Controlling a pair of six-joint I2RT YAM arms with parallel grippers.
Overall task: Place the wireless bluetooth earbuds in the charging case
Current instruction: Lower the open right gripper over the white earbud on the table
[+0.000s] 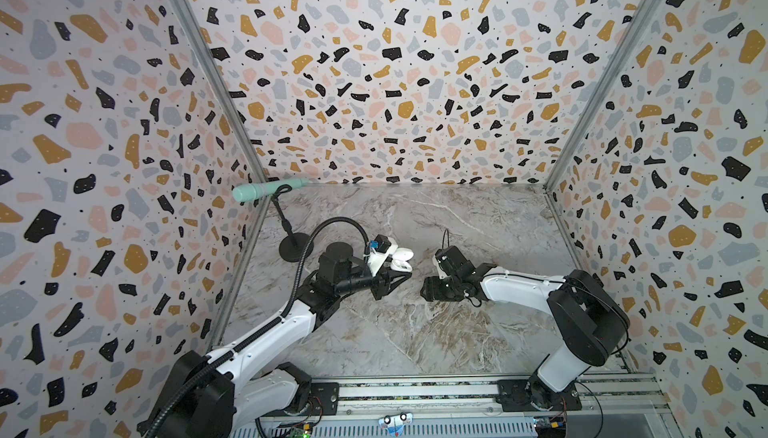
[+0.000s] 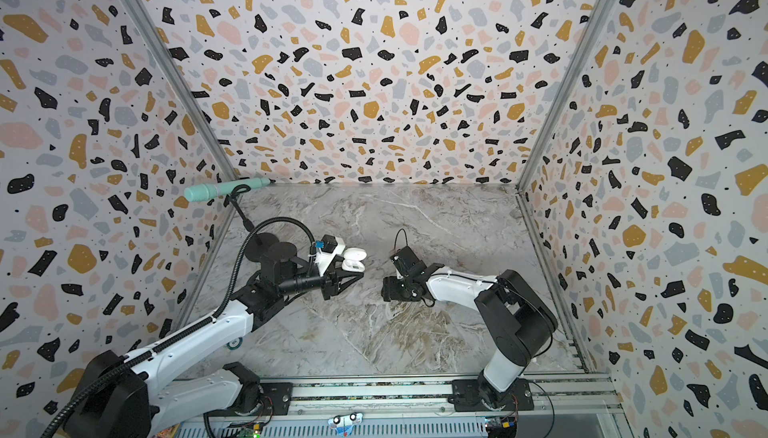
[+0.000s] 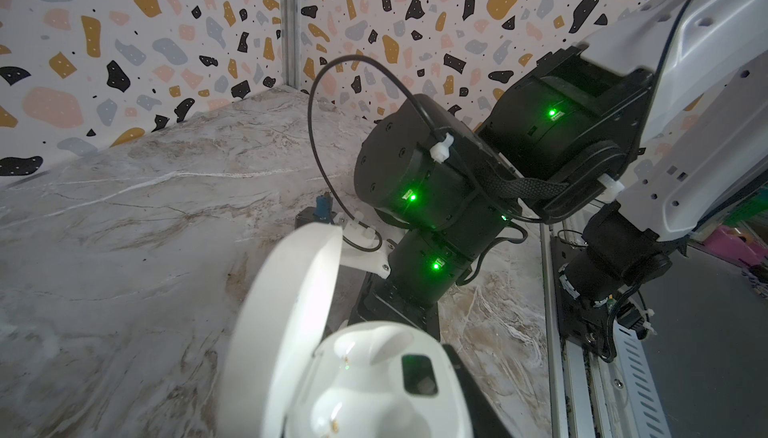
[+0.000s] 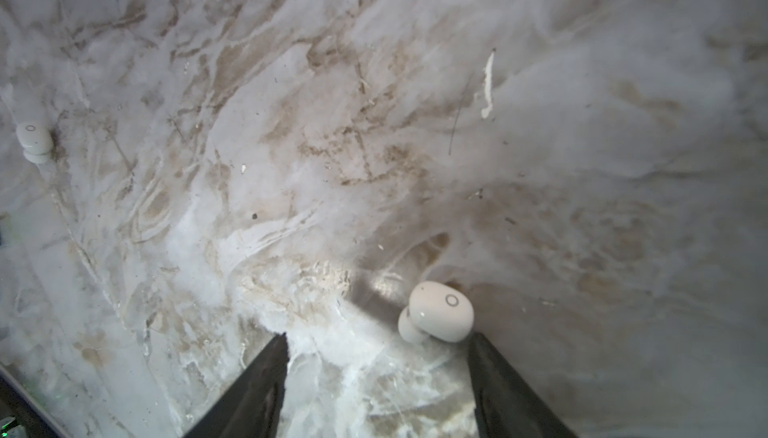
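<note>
- The bench [image 1: 457,223] is grey-white marble with brown veining, and in both top views most of it lies bare.
- Terrazzo-patterned walls [image 1: 374,61] close it in on three sides. A metal rail [image 1: 415,390] along the front edge carries both arm bases.
- A mint-green microphone [image 1: 266,188] sits tilted on a black stand [image 1: 293,248] in the rear left corner.
- In both top views the arms reach toward the middle of the bench, and their tips are near each other but apart.
- The left arm's fingers [image 3: 461,373] pinch the white charging case [image 3: 365,382] above the bench. Only one dark finger shows beside it.
- The left wrist view shows the case's lid [image 3: 286,311] swung open and its moulded hollows bare. In a top view the case [image 1: 400,265] is only a small white shape.
- That wrist view also shows the right arm [image 3: 436,190] bent down over the bench, with green lights on its joints.
- The right arm's fingers [image 4: 257,394] are spread wide and hold nothing. The top views show them low over the marble.
- Only the right wrist view shows the buds. The near earbud [image 4: 440,311], cream with a small ring mark, lies on the marble just beside one fingertip.
- The far earbud [image 4: 33,140], with the same colour and ring, lies on the marble well apart from it, at the edge of the picture.
</note>
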